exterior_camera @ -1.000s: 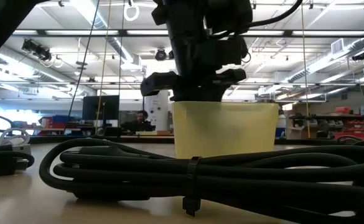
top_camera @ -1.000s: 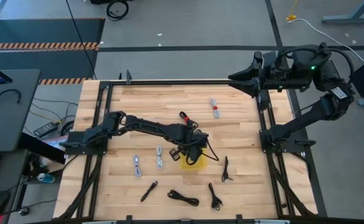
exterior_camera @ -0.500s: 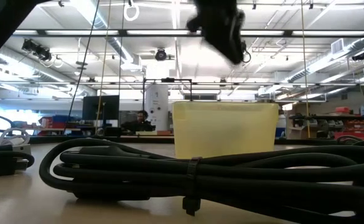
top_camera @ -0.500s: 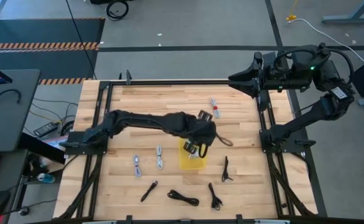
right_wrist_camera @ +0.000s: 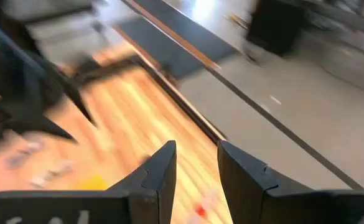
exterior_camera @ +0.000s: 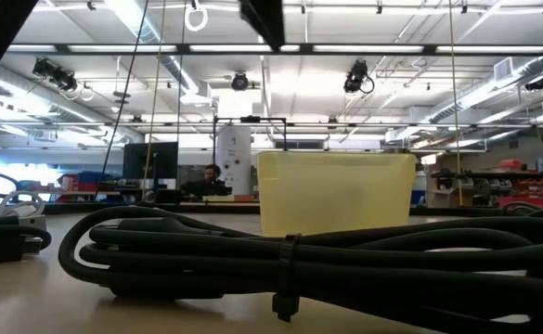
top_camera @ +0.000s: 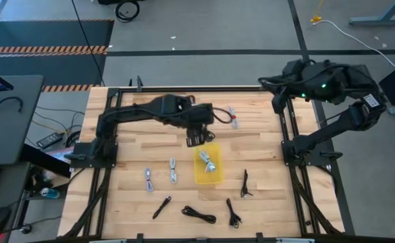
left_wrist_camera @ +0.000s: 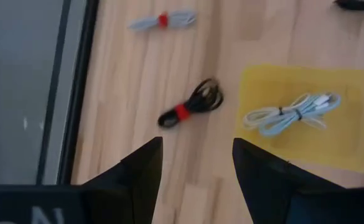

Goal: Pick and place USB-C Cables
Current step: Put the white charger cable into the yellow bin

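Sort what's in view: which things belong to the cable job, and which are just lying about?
Job: yellow plastic bin, white and light blue bundled cables inside it, red-tied black cable, red-tied grey cable, loose black cables.
Lying about: dark side table, black wheel.

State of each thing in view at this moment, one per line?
Left claw: open, empty, above the table.
Right claw: open, empty, at the table's far right edge.
Yellow bin: upright, holding one white and one light blue cable.
Black cable with red tie: bundled, on the table beside the bin.
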Controlling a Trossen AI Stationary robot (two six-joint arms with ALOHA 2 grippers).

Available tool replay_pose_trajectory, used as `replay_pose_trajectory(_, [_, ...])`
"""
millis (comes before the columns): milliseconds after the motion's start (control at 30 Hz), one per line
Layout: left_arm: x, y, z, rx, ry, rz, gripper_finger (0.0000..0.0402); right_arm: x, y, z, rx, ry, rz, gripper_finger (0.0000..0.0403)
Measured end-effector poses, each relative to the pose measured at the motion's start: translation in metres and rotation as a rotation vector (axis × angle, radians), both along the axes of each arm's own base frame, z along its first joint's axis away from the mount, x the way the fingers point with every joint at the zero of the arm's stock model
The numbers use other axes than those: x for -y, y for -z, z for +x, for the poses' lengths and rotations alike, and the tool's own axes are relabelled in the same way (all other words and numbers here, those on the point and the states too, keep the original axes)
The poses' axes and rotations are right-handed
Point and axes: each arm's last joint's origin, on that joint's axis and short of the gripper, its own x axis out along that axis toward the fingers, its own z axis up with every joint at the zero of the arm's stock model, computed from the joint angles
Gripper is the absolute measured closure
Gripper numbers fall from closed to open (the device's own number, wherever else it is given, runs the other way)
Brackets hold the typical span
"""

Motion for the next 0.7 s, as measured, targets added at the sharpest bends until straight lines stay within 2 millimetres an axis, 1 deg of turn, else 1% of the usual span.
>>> replay_pose_trajectory(67, [-0.004,-0.004,-0.009,-0.016,-0.05,-0.018,0.02,0.002,0.007,0.0,-0.065,0.068,0.01,0.0278])
replay_pose_trajectory(167, [-0.008,-0.007,-0.023,-0.073,-0.153,-0.04,0.02,0.006,0.02,0.005,-0.16,0.159,0.024,0.0273])
replay_pose_trajectory(200, [-0.009,-0.008,-0.025,-0.062,-0.193,-0.036,0.02,0.008,0.025,0.009,-0.183,0.183,0.029,0.0271])
replay_pose_trajectory(233, [-0.01,-0.013,-0.028,-0.022,-0.218,-0.036,0.02,0.01,0.03,0.013,-0.195,0.197,0.033,0.0268])
replay_pose_trajectory(333, [-0.008,-0.032,-0.048,0.033,-0.24,-0.048,0.02,0.015,0.049,0.025,-0.27,0.22,0.052,0.0256])
replay_pose_trajectory(433, [-0.003,-0.046,-0.066,0.094,-0.285,-0.048,0.02,0.022,0.076,0.035,-0.368,0.267,0.083,0.0239])
replay_pose_trajectory(500, [0.001,-0.055,-0.077,0.14,-0.307,-0.06,0.02,0.029,0.098,0.041,-0.444,0.289,0.115,0.0225])
replay_pose_trajectory(567, [0.005,-0.067,-0.092,0.191,-0.333,-0.064,0.02,0.035,0.12,0.046,-0.498,0.306,0.157,0.0212])
replay_pose_trajectory(633, [0.009,-0.078,-0.105,0.243,-0.34,-0.07,0.02,0.042,0.144,0.054,-0.525,0.299,0.201,0.0198])
replay_pose_trajectory(700, [0.013,-0.084,-0.113,0.273,-0.341,-0.072,0.02,0.049,0.167,0.063,-0.511,0.257,0.26,0.0187])
